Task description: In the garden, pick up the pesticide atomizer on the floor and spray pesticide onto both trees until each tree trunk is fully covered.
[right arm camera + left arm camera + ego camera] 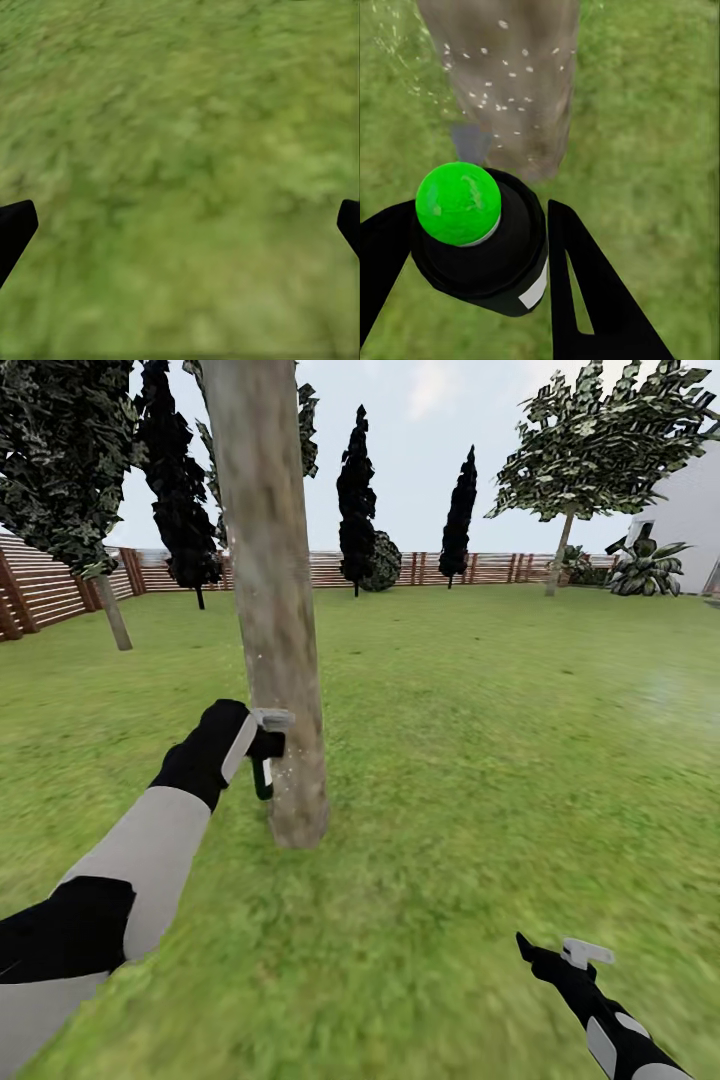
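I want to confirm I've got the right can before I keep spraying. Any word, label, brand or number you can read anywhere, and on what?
None can be read.
The pesticide atomizer in the left pincer carries a small white patch on its black body, blank or too blurred to tell.
Its green top bears no marking.
The tree trunk, fence and right pincer show no text.

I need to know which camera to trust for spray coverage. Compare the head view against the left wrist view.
Head view alone: brown slatted wooden fence, dark narrow cypress-like trees, right tool low over grass. Left wrist view alone: black round atomizer with bright green top between the left tool's fingers, white droplets flying. Both: grey-brown mottled tree trunk and green grass lawn.
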